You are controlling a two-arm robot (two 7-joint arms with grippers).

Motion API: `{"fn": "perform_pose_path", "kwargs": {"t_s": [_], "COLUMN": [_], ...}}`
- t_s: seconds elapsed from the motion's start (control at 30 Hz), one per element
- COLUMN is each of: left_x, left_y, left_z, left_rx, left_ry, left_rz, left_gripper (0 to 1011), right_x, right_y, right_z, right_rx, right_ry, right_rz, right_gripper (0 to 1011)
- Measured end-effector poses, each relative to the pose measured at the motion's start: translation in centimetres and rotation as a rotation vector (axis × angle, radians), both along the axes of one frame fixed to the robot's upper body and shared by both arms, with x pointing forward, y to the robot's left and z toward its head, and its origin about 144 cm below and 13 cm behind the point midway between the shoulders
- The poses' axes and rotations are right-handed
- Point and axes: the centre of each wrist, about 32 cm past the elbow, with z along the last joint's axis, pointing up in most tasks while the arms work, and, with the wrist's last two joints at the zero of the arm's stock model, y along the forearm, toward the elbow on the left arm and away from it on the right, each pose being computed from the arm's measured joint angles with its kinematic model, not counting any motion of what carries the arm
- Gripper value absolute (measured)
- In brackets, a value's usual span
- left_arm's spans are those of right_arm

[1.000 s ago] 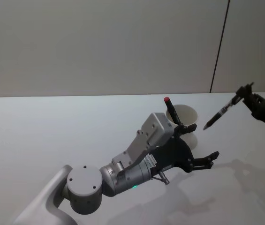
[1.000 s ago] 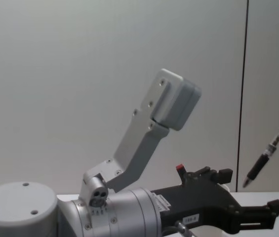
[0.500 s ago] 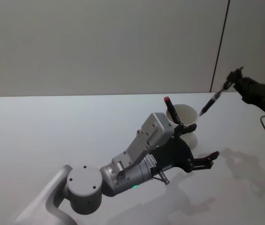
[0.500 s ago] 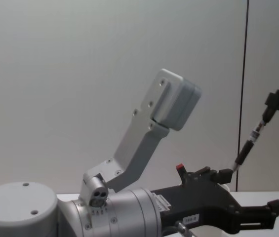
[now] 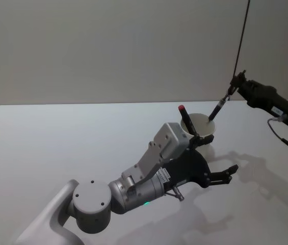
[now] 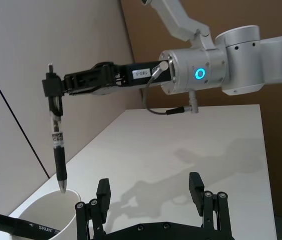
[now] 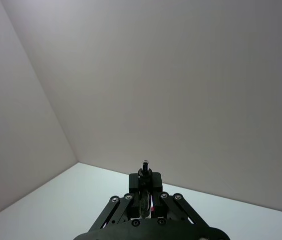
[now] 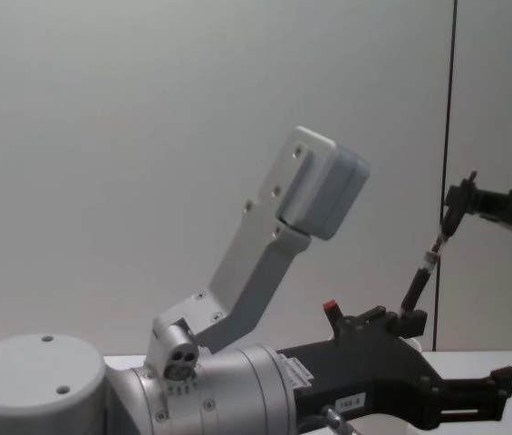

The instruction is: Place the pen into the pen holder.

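The pen holder is a white paper cup (image 5: 203, 124), also seen close in the left wrist view (image 6: 48, 214). A black marker with a red cap (image 5: 182, 112) (image 6: 11, 224) leans inside it. My right gripper (image 5: 237, 84) (image 6: 54, 89) (image 7: 144, 186) is shut on the top of the pen (image 5: 218, 108) (image 6: 58, 152) (image 8: 422, 276). The pen hangs nearly upright, with its tip at the cup's mouth. My left gripper (image 5: 217, 154) (image 6: 149, 181) is open, close to the cup on its near side, with nothing between its fingers.
The white table (image 5: 57, 148) carries no other objects and meets a plain wall at the back. My left arm (image 5: 133, 184) lies across the near middle of the table. A dark vertical seam (image 5: 241, 35) runs down the wall behind the right gripper.
The right gripper has carried the pen leftward to the cup, and the pen has swung more upright, its tip now at the rim. The left arm has not moved.
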Motion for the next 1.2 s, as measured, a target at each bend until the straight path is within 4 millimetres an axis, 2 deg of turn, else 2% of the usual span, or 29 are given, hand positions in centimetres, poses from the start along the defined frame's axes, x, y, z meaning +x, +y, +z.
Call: {"fn": "perform_pose_path", "kwargs": {"t_s": [0.47, 1.07, 1.13, 1.2], "left_x": [0.0, 0.0, 0.0, 0.0], "left_y": [0.0, 0.0, 0.0, 0.0], "left_z": [0.0, 0.0, 0.0, 0.0], "left_rx": [0.0, 0.0, 0.0, 0.0], "left_ry": [0.0, 0.0, 0.0, 0.0], "left_rz": [0.0, 0.0, 0.0, 0.0], "left_gripper": [1003, 1002, 1002, 1002], "right_x": [2.6, 4.0, 4.0, 4.1], "right_y": [1.4, 3.0, 3.1, 3.2], "right_z": [-0.9, -1.9, -1.9, -2.0], "right_rx": [-0.031, -0.093, -0.099, -0.105], "right_ry": [0.034, 0.053, 0.055, 0.057], "right_rz": [0.027, 0.027, 0.028, 0.028], "right_gripper": [131, 130, 145, 215]}}
